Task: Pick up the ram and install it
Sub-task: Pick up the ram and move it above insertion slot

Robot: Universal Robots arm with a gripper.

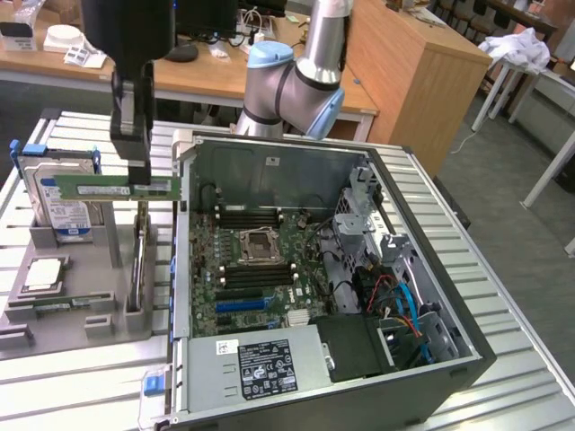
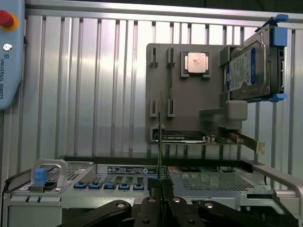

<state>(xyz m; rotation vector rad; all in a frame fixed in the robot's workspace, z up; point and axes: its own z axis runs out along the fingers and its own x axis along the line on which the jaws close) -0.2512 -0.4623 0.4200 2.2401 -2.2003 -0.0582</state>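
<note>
**A:** How far along is the job?

**B:** I judge the pick-up done. The tool is pressed together on the ram, pinching it off its middle, toward the end nearer the computer case. The green stick hangs level in the air, clear of the grey holder, which sits toward the worktop edge on the exterior view's left.

**A:** And the install?

**B:** Not done. The ram is outside the case, just beside its side wall and well above the motherboard. It is in none of the memory slots. The hard drive and the processor sit in the holder, untouched.

**A:** Anything you cannot make out?

**B:** Several things. In the exterior view the tool's dark body covers the place where the pads meet the stick, so I cannot tell how deep the grip is. In the wrist view the ram is edge-on, a thin line rising from between the fingers, and its chips and contacts are hidden. Whether the slot latches stand open is too small to tell. The arm's upper part is cut off at the frame.
</note>
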